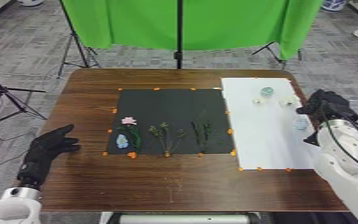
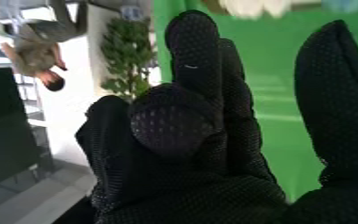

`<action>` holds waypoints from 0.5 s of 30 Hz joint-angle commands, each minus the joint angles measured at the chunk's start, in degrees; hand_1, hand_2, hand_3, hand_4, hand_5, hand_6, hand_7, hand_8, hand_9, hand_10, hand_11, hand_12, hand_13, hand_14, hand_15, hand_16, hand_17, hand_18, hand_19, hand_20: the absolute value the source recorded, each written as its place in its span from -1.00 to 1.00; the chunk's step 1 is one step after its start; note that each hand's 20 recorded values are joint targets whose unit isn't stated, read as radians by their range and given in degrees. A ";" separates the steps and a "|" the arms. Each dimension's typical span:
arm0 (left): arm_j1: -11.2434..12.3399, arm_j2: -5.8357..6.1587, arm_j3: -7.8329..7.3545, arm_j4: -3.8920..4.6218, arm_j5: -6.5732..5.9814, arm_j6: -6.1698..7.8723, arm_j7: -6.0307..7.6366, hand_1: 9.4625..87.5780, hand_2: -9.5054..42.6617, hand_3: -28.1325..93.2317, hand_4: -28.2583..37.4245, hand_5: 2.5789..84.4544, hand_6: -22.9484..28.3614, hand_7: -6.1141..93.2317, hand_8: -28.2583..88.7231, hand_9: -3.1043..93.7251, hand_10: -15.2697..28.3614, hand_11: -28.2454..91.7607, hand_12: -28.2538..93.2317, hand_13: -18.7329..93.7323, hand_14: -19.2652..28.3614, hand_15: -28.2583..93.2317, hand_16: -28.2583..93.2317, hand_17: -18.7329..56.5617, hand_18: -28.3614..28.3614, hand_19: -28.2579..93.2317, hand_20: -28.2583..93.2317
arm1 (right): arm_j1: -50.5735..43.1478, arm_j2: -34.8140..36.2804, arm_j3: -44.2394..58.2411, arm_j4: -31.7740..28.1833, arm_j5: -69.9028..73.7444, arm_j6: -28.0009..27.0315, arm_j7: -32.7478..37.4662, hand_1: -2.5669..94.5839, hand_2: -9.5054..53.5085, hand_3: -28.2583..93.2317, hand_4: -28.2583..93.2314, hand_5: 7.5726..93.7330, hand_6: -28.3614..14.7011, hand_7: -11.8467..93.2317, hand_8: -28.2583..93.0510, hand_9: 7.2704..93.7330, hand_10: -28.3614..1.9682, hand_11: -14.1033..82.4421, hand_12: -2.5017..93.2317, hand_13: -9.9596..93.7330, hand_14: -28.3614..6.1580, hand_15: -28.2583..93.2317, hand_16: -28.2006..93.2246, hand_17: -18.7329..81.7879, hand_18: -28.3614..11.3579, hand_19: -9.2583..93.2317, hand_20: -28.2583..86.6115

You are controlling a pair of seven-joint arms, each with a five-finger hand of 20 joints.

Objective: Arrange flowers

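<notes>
Two hands here, both with fingers loosely apart: the left hand (image 1: 49, 143) at the counter's (image 1: 186, 187) left side, the right hand (image 1: 329, 104) by the white sheet's (image 1: 269, 145) outer edge. Three stem clusters (image 1: 167, 139) lie on the black mat (image 1: 162, 107), one with a pink bloom (image 1: 128, 120), beside one blue-white piece (image 1: 122, 141).

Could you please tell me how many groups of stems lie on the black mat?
3: one with a pink bloom toward the left, one of branching sprigs in the middle, and one of green stems on the right.
</notes>
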 commanded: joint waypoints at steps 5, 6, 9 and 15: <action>0.20 -0.51 0.16 0.18 0.20 -0.65 -0.55 -0.55 0.20 0.54 -0.67 0.04 0.09 -0.66 -0.62 0.14 0.43 -0.09 -0.31 0.18 0.69 0.03 -0.58 -0.17 0.55 -0.10 -0.16 | -0.99 -0.34 -2.45 1.05 1.83 -1.41 0.47 -0.24 -1.00 0.55 -0.73 0.22 0.33 -0.51 -0.67 0.64 -0.01 -0.04 -0.33 0.83 0.34 0.51 0.06 0.53 -0.43 1.00 0.50; 0.16 -0.48 0.20 0.18 0.19 -0.64 -0.57 -0.55 0.20 0.54 -0.67 0.04 0.09 -0.66 -0.62 0.14 0.43 -0.09 -0.31 0.18 0.69 0.03 -0.58 -0.17 0.55 -0.10 -0.16 | -1.32 -0.20 -2.74 1.06 2.48 0.63 0.51 -0.23 -1.00 0.56 -0.74 0.23 0.33 -0.50 -0.67 0.64 0.01 -0.04 -0.33 0.84 0.36 0.50 0.06 0.53 -0.42 1.00 0.50; 0.48 -0.50 0.02 0.09 0.09 -0.51 -0.60 -0.55 0.20 0.54 -0.67 0.04 0.09 -0.66 -0.62 0.14 0.42 -0.09 -0.31 0.18 0.69 0.03 -0.58 -0.17 0.55 -0.10 -0.16 | -0.93 -0.28 -3.83 1.54 2.84 3.94 0.61 -0.13 -1.00 0.57 -0.76 0.32 0.30 -0.43 -0.66 0.69 0.04 -0.03 -0.34 0.86 0.42 0.50 0.06 0.56 -0.38 1.00 0.50; 0.63 -0.59 -0.11 0.02 0.02 -0.50 -0.59 -0.54 0.20 0.54 -0.68 0.04 0.09 -0.66 -0.62 0.14 0.43 -0.09 -0.31 0.18 0.69 0.03 -0.57 -0.17 0.55 -0.10 -0.16 | -0.21 -0.07 -4.50 1.35 3.00 7.64 0.87 0.29 -1.00 0.38 -0.77 0.52 0.24 -0.26 -0.20 0.89 0.30 -0.35 0.05 0.93 0.53 0.47 0.07 0.62 -0.31 1.00 0.49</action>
